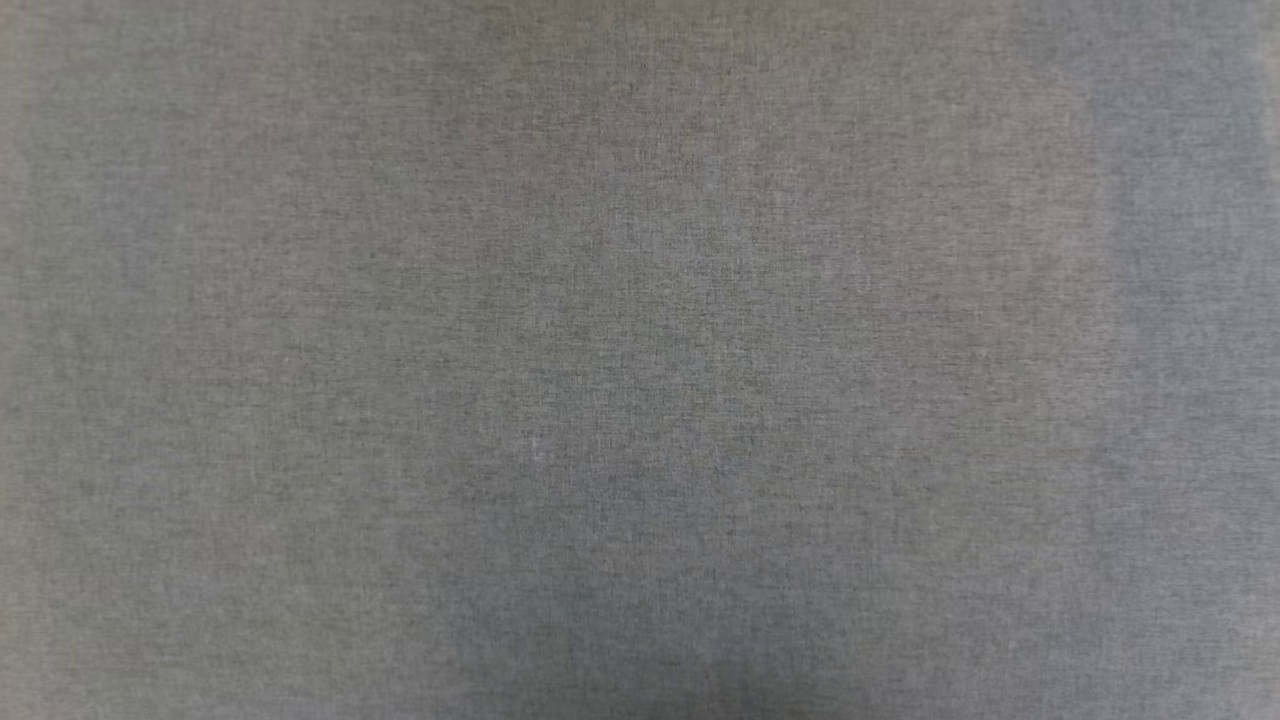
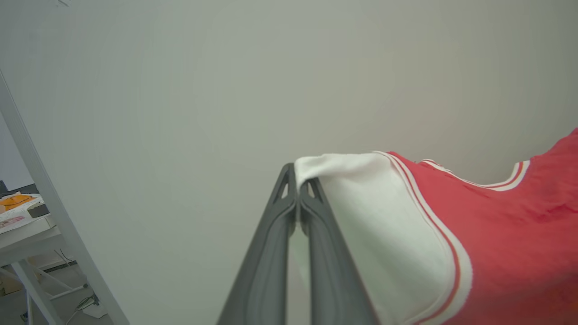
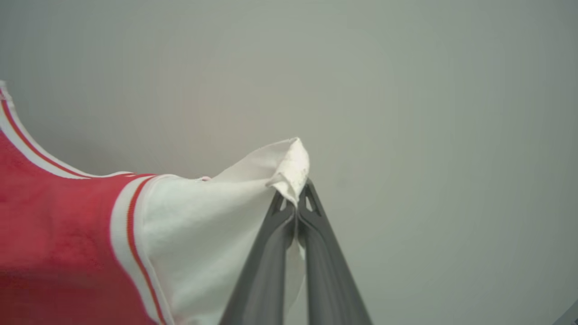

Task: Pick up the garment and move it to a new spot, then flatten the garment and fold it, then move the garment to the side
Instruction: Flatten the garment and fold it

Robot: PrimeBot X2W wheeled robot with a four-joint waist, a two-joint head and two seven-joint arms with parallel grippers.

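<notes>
Now | left gripper point(image 2: 298, 181): fingers pressed together, pinching the shirt point(image 2: 519, 234) at one white sleeve point(image 2: 375, 216) | right gripper point(image 3: 295, 198): clamped on the other sleeve point(image 3: 203, 225) | shirt: held up between both grippers, red body sagging.

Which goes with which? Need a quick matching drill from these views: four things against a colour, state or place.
Things:
1. left gripper
2. garment body
3. sleeve
4. side table

Descriptions:
A. white
B. red
C. shut on the sleeve
D. bottom left of the left wrist view, with clutter on top

Pairs: 1-C, 2-B, 3-A, 4-D
</notes>
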